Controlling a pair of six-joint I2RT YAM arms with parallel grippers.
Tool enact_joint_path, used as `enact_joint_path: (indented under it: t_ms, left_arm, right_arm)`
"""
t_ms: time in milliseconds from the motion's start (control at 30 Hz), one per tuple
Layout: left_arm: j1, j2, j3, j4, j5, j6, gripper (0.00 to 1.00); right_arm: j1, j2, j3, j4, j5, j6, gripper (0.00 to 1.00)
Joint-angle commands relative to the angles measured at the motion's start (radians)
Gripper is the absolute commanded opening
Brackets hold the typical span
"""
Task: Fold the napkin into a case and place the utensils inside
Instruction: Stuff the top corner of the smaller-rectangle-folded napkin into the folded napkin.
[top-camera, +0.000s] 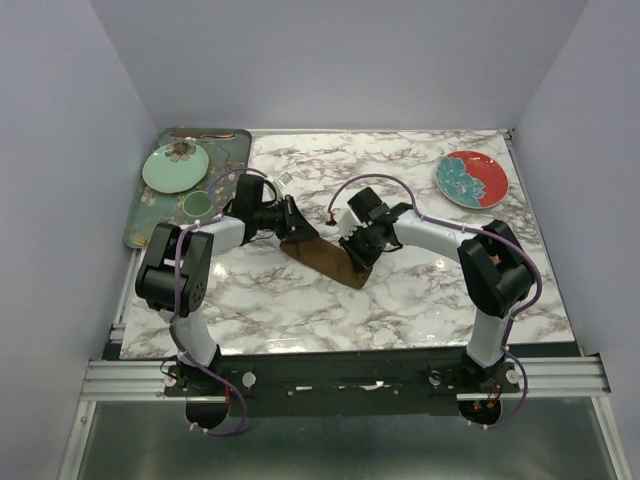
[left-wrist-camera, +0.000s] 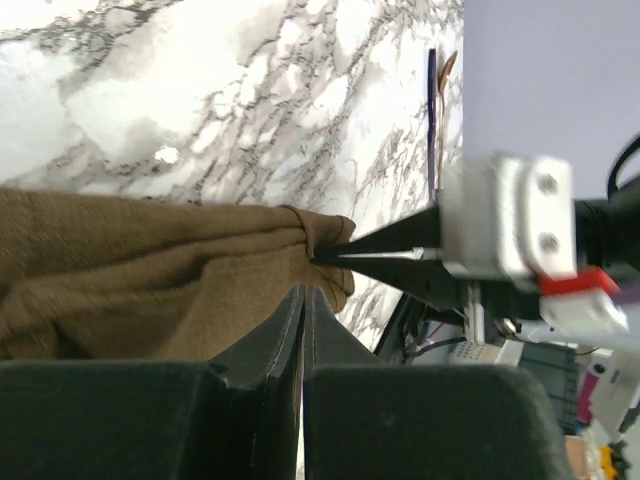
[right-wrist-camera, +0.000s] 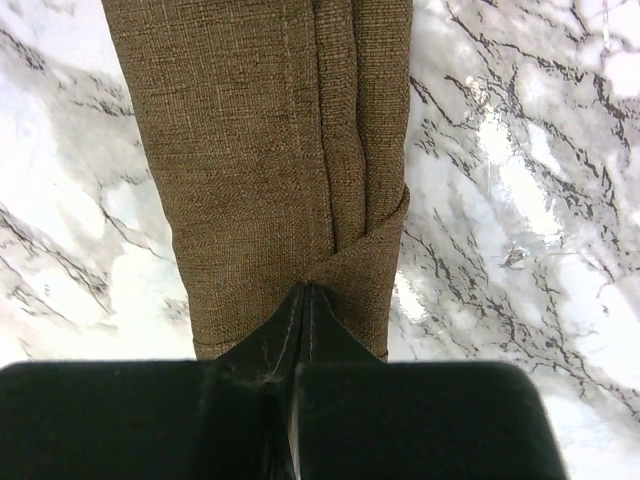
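Marble is the surface (top-camera: 300, 310) we see from the top camera, and the napkin (top-camera: 322, 260) lies near its middle as a narrow brown strip running slantwise between the two arms. The left gripper (top-camera: 296, 232) is at the strip's far left end and the right gripper (top-camera: 352, 258) is over its near right part. A dark green floral tray (top-camera: 135, 225) sits at the far left edge, carrying a mint-green plate (top-camera: 175, 167) and a small green cup (top-camera: 197, 205). A red and teal plate (top-camera: 471, 180) lies at the far right corner, well apart from the cloth. In the left wrist view, the left gripper (left-wrist-camera: 303, 292) has its jaws drawn almost together, with only a thin slit between them. Its tips appear over the edge of the napkin (left-wrist-camera: 130, 270), but we cannot tell whether they touch it or whether any cloth is caught. Just beside them, the right gripper (left-wrist-camera: 325, 258) comes in from the side, closed on the bunched end of the cloth. Farther off lie the utensils, a blue-handled one (left-wrist-camera: 432, 100) and a thin copper one (left-wrist-camera: 440, 140), side by side at the marble's edge by the wall (left-wrist-camera: 540, 70). In the right wrist view, the right gripper (right-wrist-camera: 305, 290) is pressed closed on the napkin (right-wrist-camera: 260, 130). The cloth's layered folds pucker at the tips, and the strip stretches away over the surface (right-wrist-camera: 520, 200).
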Motion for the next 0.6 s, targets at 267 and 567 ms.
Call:
enact_joint_path:
  t_ms: [267, 567]
  left_arm:
    - [0.0, 0.322, 0.005, 0.192, -0.011, -0.177, 0.04]
    - [-0.005, 0.185, 0.072, 0.178, 0.052, -0.17, 0.19]
  right_arm:
    - [-0.004, -0.01, -0.105, -0.074, 0.075, -0.186, 0.07]
    - [-0.013, -0.186, 0.025, -0.195, -0.086, -0.152, 0.49]
